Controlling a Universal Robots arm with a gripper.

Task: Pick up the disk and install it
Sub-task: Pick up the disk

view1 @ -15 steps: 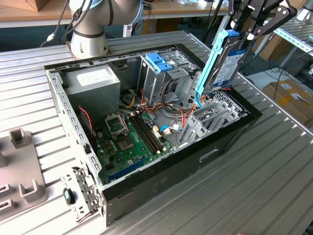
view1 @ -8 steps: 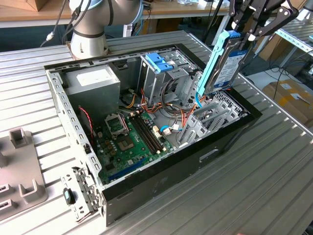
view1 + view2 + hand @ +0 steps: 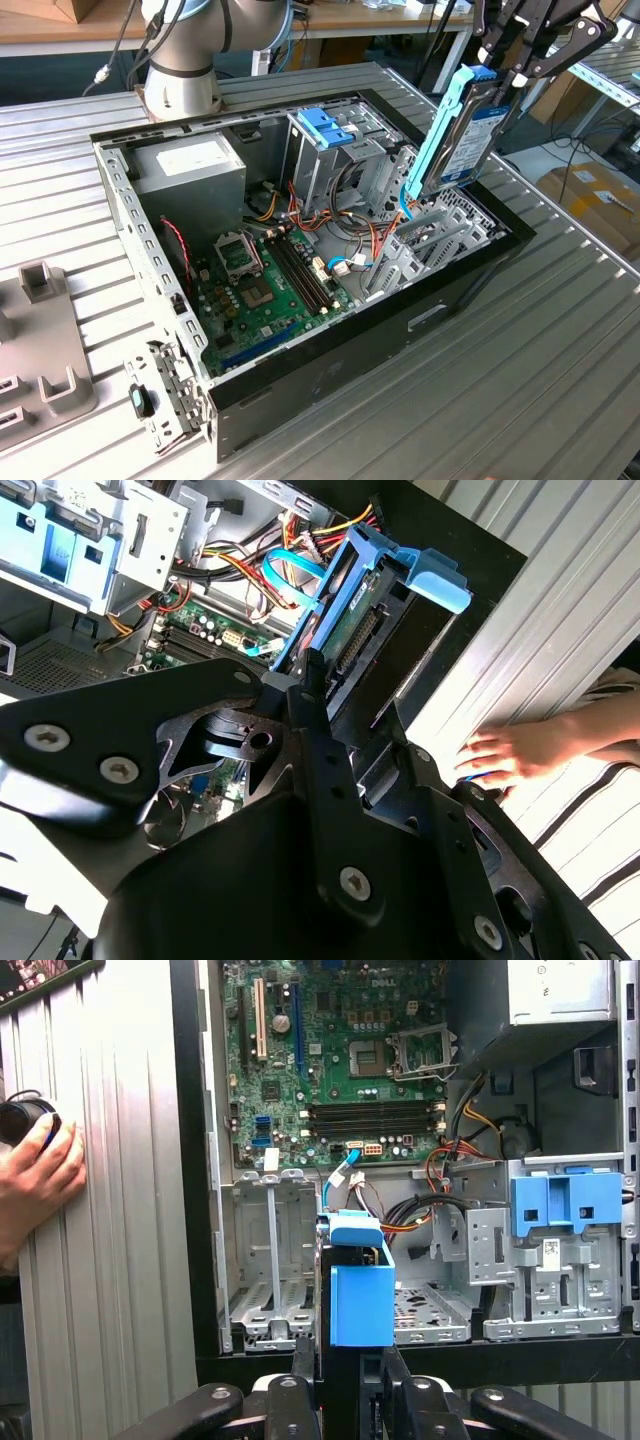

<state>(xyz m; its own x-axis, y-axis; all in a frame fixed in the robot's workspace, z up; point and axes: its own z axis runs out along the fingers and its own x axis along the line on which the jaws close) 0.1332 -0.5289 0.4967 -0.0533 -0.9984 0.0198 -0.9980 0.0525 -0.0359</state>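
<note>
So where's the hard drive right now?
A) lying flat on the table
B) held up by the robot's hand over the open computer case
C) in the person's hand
B: the hand grips the hard drive on edge, raised above the open computer case.

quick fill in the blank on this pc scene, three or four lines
1. The tool is shut on the ____.
2. What it holds hangs over the open computer ____.
3. A person's hand rests on the ribbed ____ beside that box.
4. The motherboard is coloured ____.
Missing words: disk; case; table; green.
</note>
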